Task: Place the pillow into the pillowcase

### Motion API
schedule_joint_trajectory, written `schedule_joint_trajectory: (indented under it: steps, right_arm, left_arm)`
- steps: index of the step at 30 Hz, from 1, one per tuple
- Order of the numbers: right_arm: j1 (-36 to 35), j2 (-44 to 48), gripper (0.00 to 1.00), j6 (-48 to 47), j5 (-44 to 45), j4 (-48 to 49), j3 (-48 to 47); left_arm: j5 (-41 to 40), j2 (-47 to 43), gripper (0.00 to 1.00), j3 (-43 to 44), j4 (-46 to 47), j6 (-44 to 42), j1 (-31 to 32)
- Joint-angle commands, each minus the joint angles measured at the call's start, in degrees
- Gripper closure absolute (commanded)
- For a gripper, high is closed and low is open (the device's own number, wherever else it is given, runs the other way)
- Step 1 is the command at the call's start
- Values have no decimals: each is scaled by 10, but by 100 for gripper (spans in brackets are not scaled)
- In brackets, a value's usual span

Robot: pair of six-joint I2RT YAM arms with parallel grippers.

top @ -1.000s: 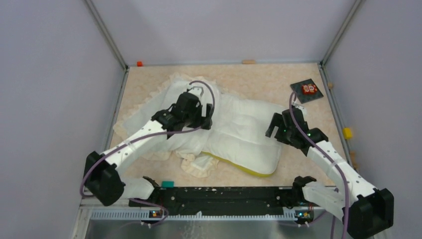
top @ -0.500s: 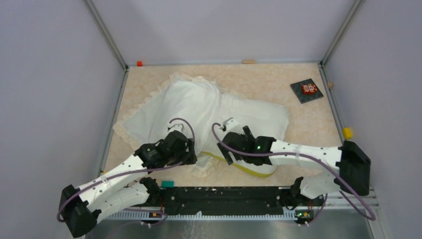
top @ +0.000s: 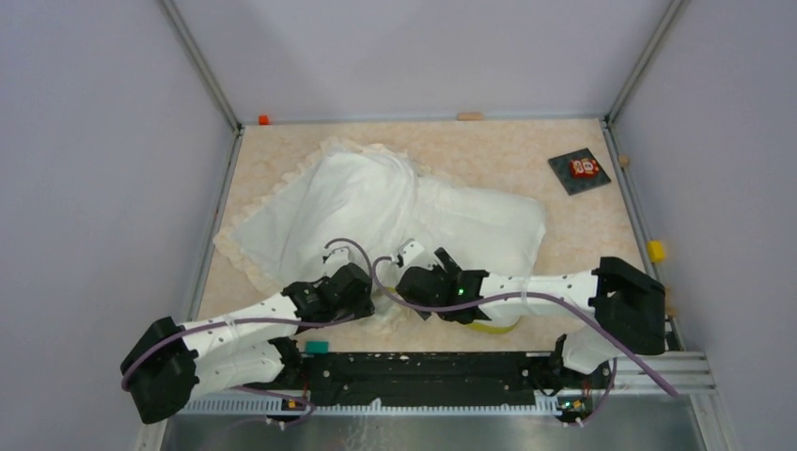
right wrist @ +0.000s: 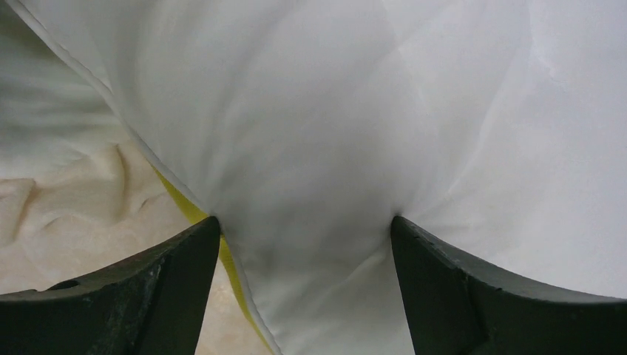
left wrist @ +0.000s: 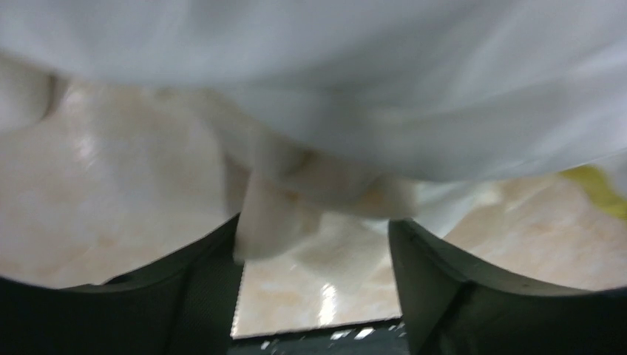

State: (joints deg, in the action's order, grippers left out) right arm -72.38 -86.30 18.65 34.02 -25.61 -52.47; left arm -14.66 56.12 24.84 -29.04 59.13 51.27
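Left jaws stand partly apart, a limp cream ruffle (left wrist: 281, 214) of the pillowcase (top: 315, 202) dangling between them unpinched, while the thin frilly sack spreads ahead of them across the table (top: 526, 150). Just beside them, right jaws are spread wide astride the near corner of the pillow (top: 489, 221), plump quilted white bulging between them, its yellow band (right wrist: 185, 203) at their left side. The cushion's long axis runs ahead and rightward from those jaws, so I'd say the hem must travel right over that corner.
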Motion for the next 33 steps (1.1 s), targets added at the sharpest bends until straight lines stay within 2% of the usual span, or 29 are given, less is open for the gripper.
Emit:
schedule_joint_trajectory:
  steps: [1,3,4,5,8,14,17,20,23,26,33]
  right_arm:
    - [-3,-8,31,-13,-3,40,-12]
    - [8,-8,73,-10,-22,20,-53]
    - [13,-3,96,-9,-28,7,-74]
    - [20,4,100,-9,-37,-5,-95]
    - [40,23,100,-14,-87,-51,-178]
    - [68,11,100,-2,-202,-152,-408]
    - [88,-12,100,28,-261,-185,-506]
    - [136,-10,100,90,-367,-152,-518]
    - [212,10,100,195,-527,-48,-456]
    - [223,21,100,233,-521,-25,-442]
    - [221,78,100,268,-459,-23,-387]
  left_arm:
    - [-35,26,55,5,99,-27,2]
    - [-21,26,79,35,106,-74,3]
    - [-13,25,87,56,106,-103,4]
    - [-2,23,92,78,103,-128,5]
    - [66,10,100,151,104,-230,6]
    - [343,18,100,353,65,-428,13]
    - [463,28,100,459,29,-494,16]
    - [545,33,100,521,71,-504,16]
    - [619,61,100,602,95,-500,16]
    - [620,97,100,673,94,-510,16]
    - [374,177,100,773,42,-494,-7]
